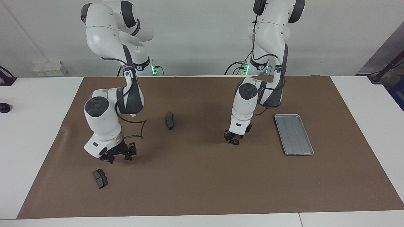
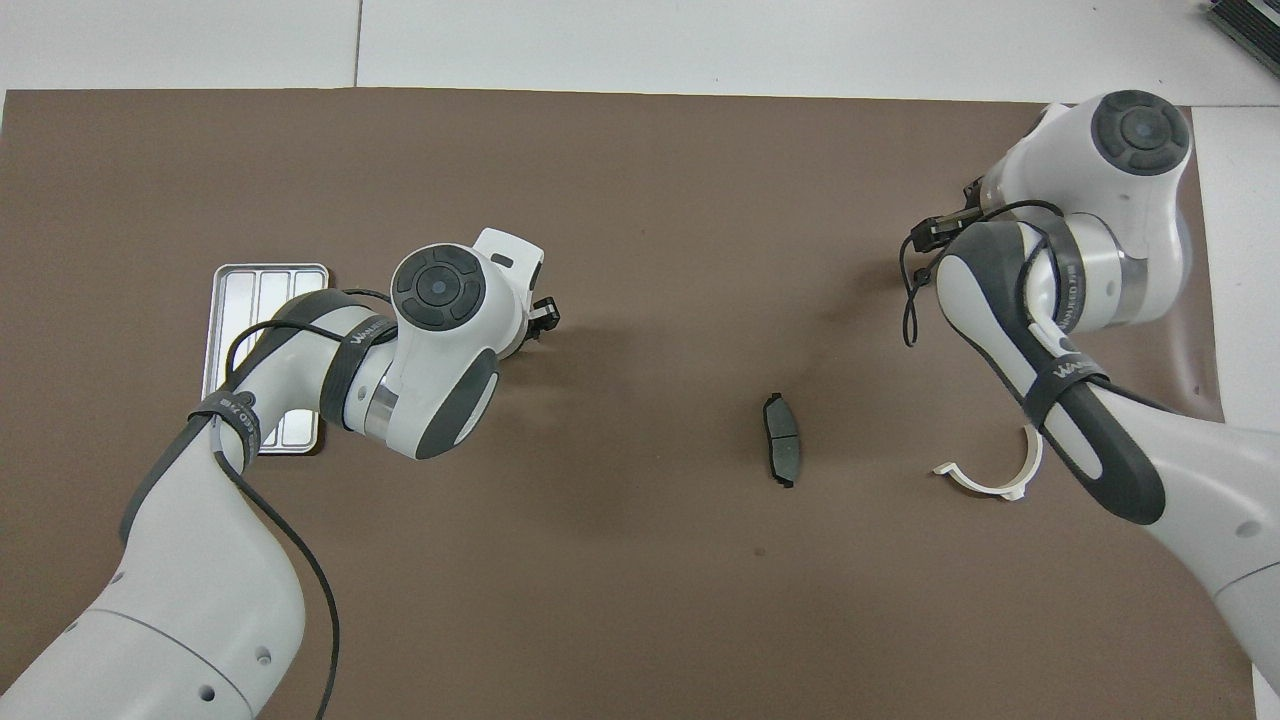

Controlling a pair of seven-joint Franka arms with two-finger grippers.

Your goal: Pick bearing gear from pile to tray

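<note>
The pile shows only as one tiny black ring [image 1: 235, 142] on the brown mat; the rest is hidden by the left hand. My left gripper [image 1: 231, 139] is low at the mat right at this ring, and touching cannot be told. In the overhead view the left gripper [image 2: 541, 316] hides the ring. The silver ridged tray [image 1: 293, 134] lies empty beside it toward the left arm's end; the left arm partly covers the tray [image 2: 262, 290] from above. My right gripper [image 1: 119, 156] is open and empty, hovering above the mat; it also shows in the overhead view [image 2: 945, 228].
A dark grey curved pad [image 1: 100, 178] lies under the right gripper's area, farther from the robots. A second pad [image 1: 169, 120] [image 2: 782, 452] lies mid-table. A white half-ring bracket [image 2: 990, 480] lies by the right arm. The mat's edge curls up there.
</note>
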